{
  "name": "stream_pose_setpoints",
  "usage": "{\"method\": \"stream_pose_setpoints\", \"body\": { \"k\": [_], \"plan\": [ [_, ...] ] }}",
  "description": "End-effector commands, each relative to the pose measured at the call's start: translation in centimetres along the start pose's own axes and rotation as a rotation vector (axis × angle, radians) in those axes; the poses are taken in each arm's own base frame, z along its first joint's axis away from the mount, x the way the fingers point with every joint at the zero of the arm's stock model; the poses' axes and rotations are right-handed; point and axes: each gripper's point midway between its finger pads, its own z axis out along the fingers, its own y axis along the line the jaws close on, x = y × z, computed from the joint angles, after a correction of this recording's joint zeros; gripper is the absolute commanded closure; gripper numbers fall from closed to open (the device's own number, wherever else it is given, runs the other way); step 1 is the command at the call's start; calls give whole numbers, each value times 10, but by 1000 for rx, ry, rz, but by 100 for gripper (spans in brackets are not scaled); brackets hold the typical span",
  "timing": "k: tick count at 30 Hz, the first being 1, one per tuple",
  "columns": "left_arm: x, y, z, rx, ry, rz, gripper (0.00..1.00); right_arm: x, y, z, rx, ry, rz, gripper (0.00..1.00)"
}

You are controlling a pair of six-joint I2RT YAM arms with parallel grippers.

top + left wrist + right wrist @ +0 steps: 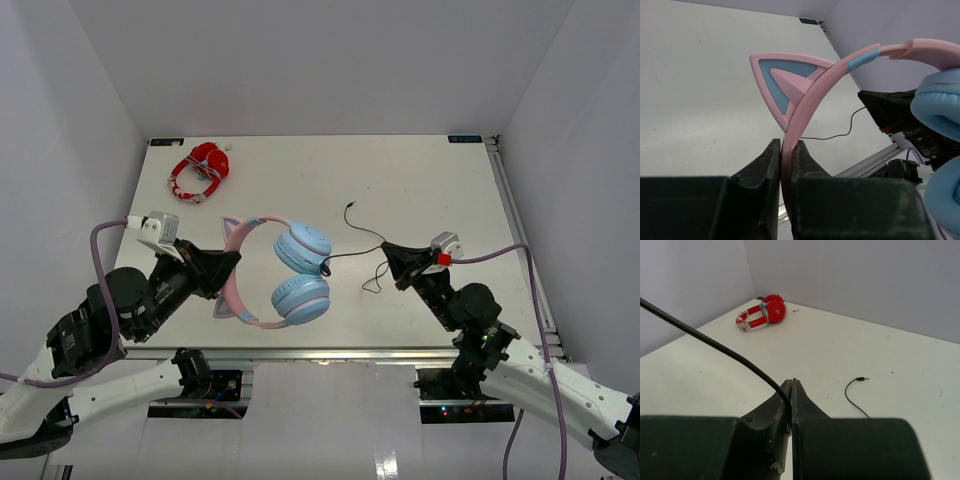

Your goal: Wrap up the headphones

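Wrapping is, by my judgement, only at its start. The left tool (230, 262) is clamped shut on the pink headband of the headphones (300, 297), held over the near middle of the counter (430, 180), and the right tool (390, 250) is pinched shut on the black cable (715, 344), whose plug end lies loose with no turn wound. Farther back on the plain white counter, red headphones (198, 170) lie at the left rear, and bare pale walls enclose three sides.

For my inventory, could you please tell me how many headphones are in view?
2. The pink-and-blue headphones are near the front, headband clamped in the left gripper; the red headphones lie at the far left of the table. None seems hidden.
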Motion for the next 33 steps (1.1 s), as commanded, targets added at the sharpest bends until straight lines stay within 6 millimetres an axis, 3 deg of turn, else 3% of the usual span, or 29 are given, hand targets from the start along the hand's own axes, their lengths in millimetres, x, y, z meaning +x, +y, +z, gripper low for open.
{"method": "stream_pose_setpoints", "body": {
  "k": [1,5,9,12,15,19,22,26,33],
  "plan": [
    [-19,-36,6,138,-56,-72,100,1,28,8,-138,-16,40,92],
    [-20,-40,11,152,-69,-70,100,10,41,10,-207,-2,40,92],
    [-13,-22,21,29,-40,-20,100,3,27,14,-125,-20,31,92],
    [0,12,25,-155,0,36,100,-24,10,16,-27,-51,13,92],
    [15,45,25,-348,46,87,100,-69,3,14,9,-118,8,92],
    [18,54,27,-412,55,109,100,-112,4,4,-15,-176,-46,92],
    [15,59,28,-467,51,110,100,-120,16,-6,-99,-185,-55,92],
    [10,71,25,-575,36,128,100,-91,36,-17,-230,-147,-66,92],
    [-1,73,34,-668,-11,140,100,-38,90,-50,-584,-95,-65,92]
  ]
}}
